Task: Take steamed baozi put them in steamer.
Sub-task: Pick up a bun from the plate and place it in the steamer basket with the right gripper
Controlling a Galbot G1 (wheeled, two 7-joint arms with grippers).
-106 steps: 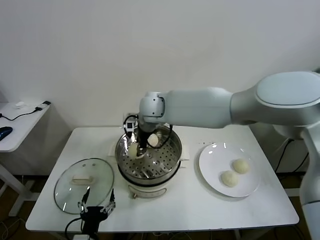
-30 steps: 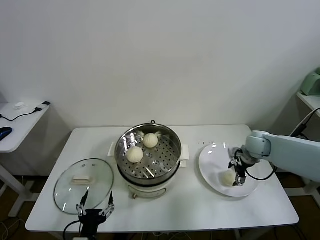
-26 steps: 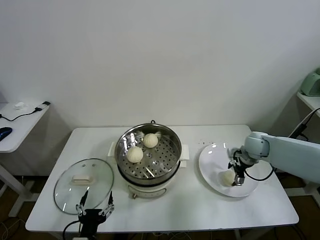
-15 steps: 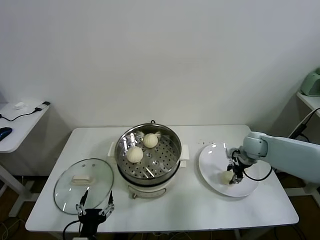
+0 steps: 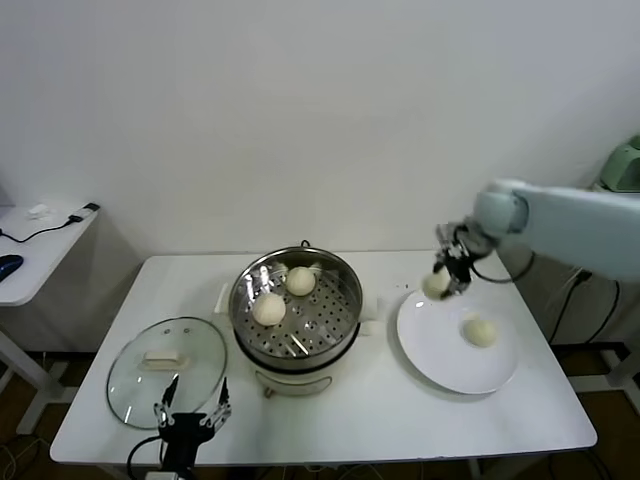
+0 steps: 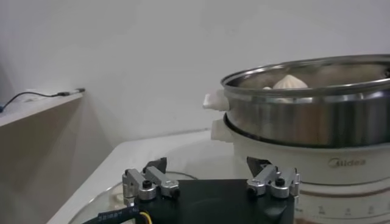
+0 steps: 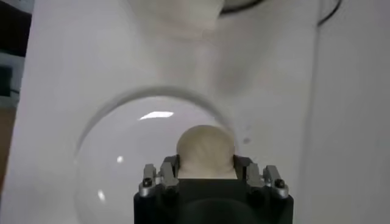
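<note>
My right gripper (image 5: 444, 274) is shut on a cream-white baozi (image 5: 436, 284) and holds it in the air above the far left edge of the white plate (image 5: 440, 347). In the right wrist view the bun (image 7: 205, 150) sits squeezed between the two fingers (image 7: 169, 168). A second baozi (image 5: 481, 332) lies on the plate. Two more baozi (image 5: 268, 309) (image 5: 300, 281) rest on the perforated tray of the steel steamer (image 5: 237, 303), left of the plate. My left gripper (image 5: 190, 421) is parked open at the table's front left edge, with the steamer (image 6: 311, 115) ahead of it.
A round glass lid (image 5: 168, 369) lies flat on the table left of the steamer, just behind the left gripper. A side table (image 5: 40, 240) with cables stands at the far left. A wall runs close behind the table.
The right gripper closed on one baozi on the plate, then lifted it up and back toward the plate's far left edge. One bun stays on the plate. The left arm has not moved.
</note>
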